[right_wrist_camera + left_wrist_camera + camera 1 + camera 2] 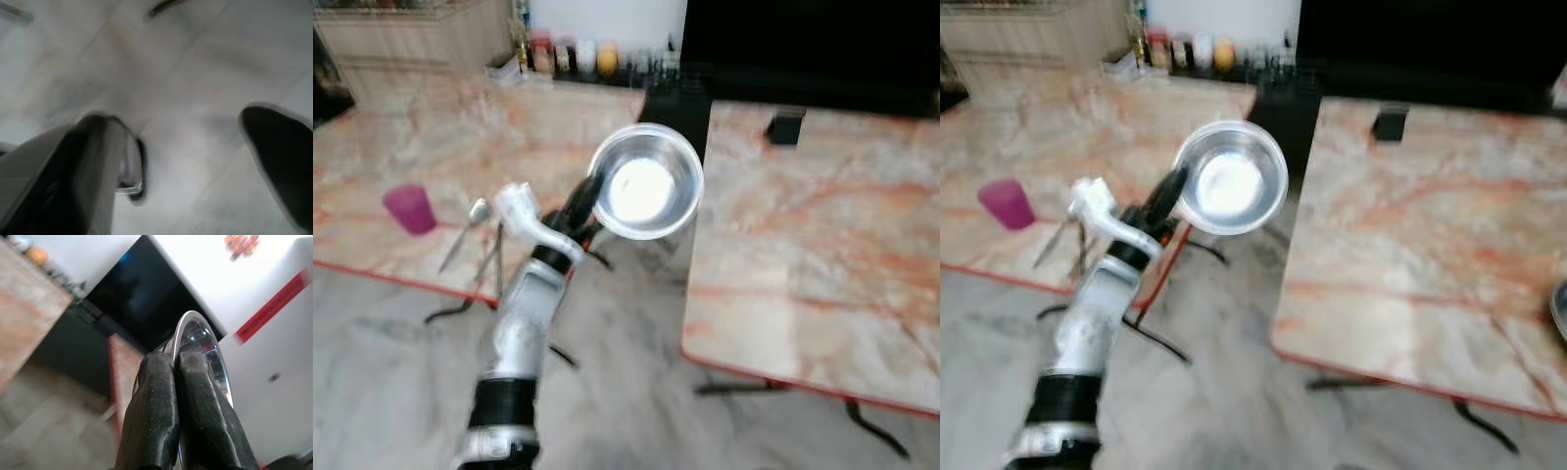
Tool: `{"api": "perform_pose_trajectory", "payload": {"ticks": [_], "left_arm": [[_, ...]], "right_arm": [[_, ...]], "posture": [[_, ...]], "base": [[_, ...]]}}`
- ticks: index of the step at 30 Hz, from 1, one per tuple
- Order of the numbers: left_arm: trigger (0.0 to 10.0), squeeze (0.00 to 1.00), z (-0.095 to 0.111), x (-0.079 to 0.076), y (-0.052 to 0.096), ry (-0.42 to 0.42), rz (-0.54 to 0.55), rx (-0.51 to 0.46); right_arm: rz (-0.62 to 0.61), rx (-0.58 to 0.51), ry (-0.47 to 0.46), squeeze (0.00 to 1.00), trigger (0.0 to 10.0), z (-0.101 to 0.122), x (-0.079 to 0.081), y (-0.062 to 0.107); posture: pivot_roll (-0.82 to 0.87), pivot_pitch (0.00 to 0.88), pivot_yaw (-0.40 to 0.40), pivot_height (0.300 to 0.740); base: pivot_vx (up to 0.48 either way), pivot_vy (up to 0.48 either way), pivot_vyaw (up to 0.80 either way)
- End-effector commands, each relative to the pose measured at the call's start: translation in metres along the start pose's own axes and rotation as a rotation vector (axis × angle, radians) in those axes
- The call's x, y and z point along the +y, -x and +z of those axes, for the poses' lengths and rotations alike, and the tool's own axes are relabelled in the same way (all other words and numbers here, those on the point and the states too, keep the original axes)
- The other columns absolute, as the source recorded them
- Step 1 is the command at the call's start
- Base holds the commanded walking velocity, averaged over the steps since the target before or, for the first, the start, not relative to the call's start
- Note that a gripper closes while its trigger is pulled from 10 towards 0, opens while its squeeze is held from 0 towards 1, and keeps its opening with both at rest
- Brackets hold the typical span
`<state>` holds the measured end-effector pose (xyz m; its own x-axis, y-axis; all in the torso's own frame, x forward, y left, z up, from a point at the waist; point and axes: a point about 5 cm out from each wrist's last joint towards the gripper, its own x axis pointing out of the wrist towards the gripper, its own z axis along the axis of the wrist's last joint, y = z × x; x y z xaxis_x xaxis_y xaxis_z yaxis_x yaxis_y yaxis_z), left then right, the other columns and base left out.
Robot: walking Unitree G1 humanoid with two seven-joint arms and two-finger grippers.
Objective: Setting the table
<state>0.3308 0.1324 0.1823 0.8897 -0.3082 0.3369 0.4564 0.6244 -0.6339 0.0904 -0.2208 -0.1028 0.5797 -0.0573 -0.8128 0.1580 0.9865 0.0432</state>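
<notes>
Nearest me is my left arm, silver with a black band, reaching forward over the pale floor. Its gripper pinches the rim of a steel bowl — in the wrist view the two black fingers press together on the bowl's edge. I see the bowl held in the air, mouth tilted toward me, over the gap between two marble-pattern tables. My right gripper hangs above the floor with its fingers spread well apart.

On the left table, near its front edge, lie a spoon and another slim utensil just beside it, with a purple cup standing a little further left. On the right table a small dark object sits at the far side. Farther back — bottles and jars line up before a white wall, beside a large black panel.
</notes>
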Motion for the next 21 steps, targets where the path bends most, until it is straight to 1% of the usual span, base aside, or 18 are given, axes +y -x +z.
{"api": "perform_pose_trajectory", "payload": {"ticks": [1,7,11,16,21], "left_arm": [[10.0,0.00,0.0049,-0.0144,-0.0052,-0.024,-0.076,0.002],[10.0,0.00,0.0122,-0.0114,-0.0037,-0.052,-0.073,0.000],[10.0,0.00,0.0108,-0.0117,-0.0040,-0.055,-0.073,0.006],[10.0,0.00,0.0054,-0.0167,-0.0057,-0.050,-0.090,0.020],[10.0,0.00,0.0042,-0.0166,-0.0064,-0.042,-0.088,0.020]], "right_arm": [[-0.015,0.013,-0.010,0.00,10.0,-0.0036,-0.0038,0.0019],[-0.015,0.011,-0.018,0.00,10.0,-0.0031,-0.0043,0.0019],[-0.014,0.009,-0.020,0.00,10.0,-0.0028,-0.0041,0.0018],[-0.015,0.008,-0.026,0.00,10.0,-0.0025,-0.0041,0.0016],[-0.018,0.014,-0.028,0.00,10.0,-0.0032,-0.0042,0.0017]], "posture": [[0.02,0.000,-0.013,0.740],[0.02,0.000,-0.014,0.740],[0.02,0.000,-0.014,0.740],[0.01,0.000,-0.015,0.740],[0.01,0.000,-0.014,0.740]], "base": [[0.000,-0.379,0.00],[0.000,-0.379,0.00],[0.000,-0.381,0.00],[0.000,-0.379,0.00],[0.000,-0.381,-0.68]]}}
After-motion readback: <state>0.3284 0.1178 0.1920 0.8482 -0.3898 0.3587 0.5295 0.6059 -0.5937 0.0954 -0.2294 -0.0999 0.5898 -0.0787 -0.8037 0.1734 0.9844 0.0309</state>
